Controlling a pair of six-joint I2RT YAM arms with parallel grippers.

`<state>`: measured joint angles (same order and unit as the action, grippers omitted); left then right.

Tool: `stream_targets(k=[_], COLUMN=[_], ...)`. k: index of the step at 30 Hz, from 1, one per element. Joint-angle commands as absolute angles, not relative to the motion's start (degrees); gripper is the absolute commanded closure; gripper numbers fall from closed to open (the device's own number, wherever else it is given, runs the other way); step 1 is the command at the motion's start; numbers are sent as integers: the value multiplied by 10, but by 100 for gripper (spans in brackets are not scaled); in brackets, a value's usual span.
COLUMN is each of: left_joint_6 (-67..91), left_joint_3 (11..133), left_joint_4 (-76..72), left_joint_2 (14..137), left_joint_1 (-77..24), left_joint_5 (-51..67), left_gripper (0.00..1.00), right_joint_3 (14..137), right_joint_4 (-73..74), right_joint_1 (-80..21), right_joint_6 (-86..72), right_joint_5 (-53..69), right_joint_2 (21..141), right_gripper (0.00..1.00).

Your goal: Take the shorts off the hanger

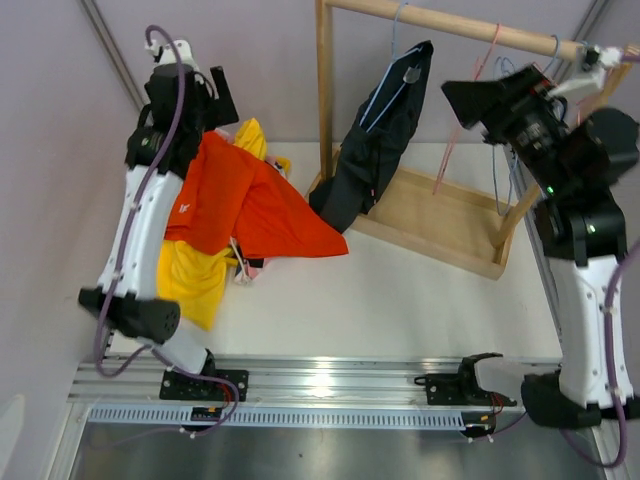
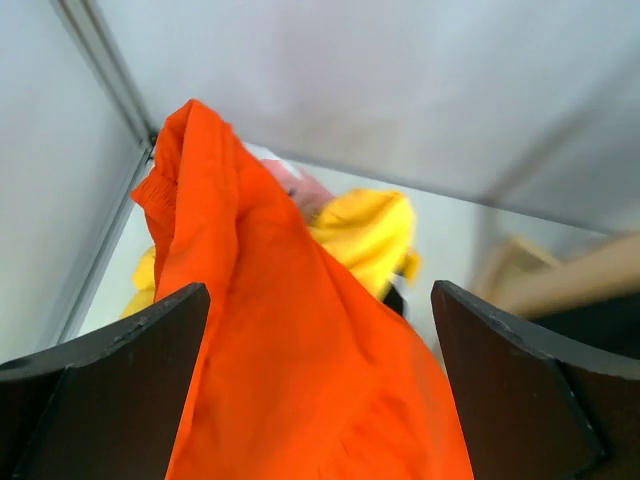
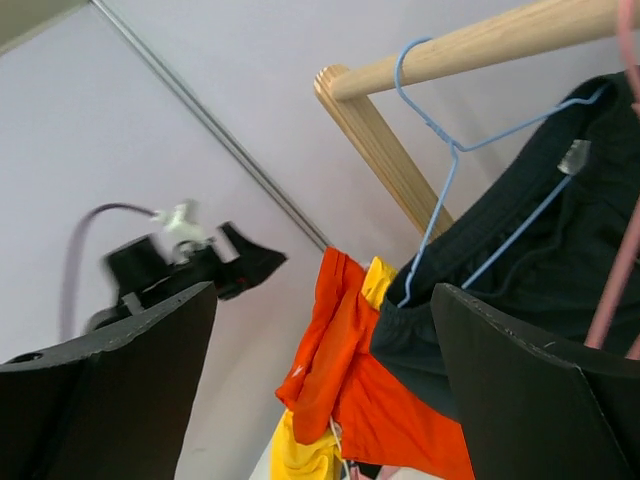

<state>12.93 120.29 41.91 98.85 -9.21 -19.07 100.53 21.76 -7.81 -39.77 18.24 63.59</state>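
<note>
While dark shorts [image 1: 375, 150] hang (wooden rack [image 1: 325, 90]), left gripper [image 2: 320, 292] agape.

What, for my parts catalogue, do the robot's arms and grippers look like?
Both arms have white links and black joints. A purplish-grey cable runs along the left arm; the right arm shows small pinkish-white spots and a similar cable. The left gripper and right gripper have broad, flat, matte black fingers.
</note>
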Motion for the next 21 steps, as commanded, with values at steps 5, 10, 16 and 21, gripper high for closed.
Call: stream_targets(k=[5, 10, 16, 21], left_joint_6=[117, 144, 127, 114], left_joint_3=[907, 724, 578, 506], left_joint_4=[344, 311, 286, 266], left_joint_2=[724, 554, 434, 360], left_joint_1=[-165, -167, -174, -174], left_joint_5=[-162, -98, -30, -23], left_gripper=[1, 1, 1, 1], right_joint_3=[1216, 1251, 1207, 1195], right_joint_4=[280, 280, 242, 216], right_joint_1=[-181, -205, -231, -246], right_joint_6=[-306, -287, -274, -278], right_joint_5=[79, 35, -32, -63], right_joint_2=[830, 890, 935, 975], right_gripper=[6, 8, 11, 13])
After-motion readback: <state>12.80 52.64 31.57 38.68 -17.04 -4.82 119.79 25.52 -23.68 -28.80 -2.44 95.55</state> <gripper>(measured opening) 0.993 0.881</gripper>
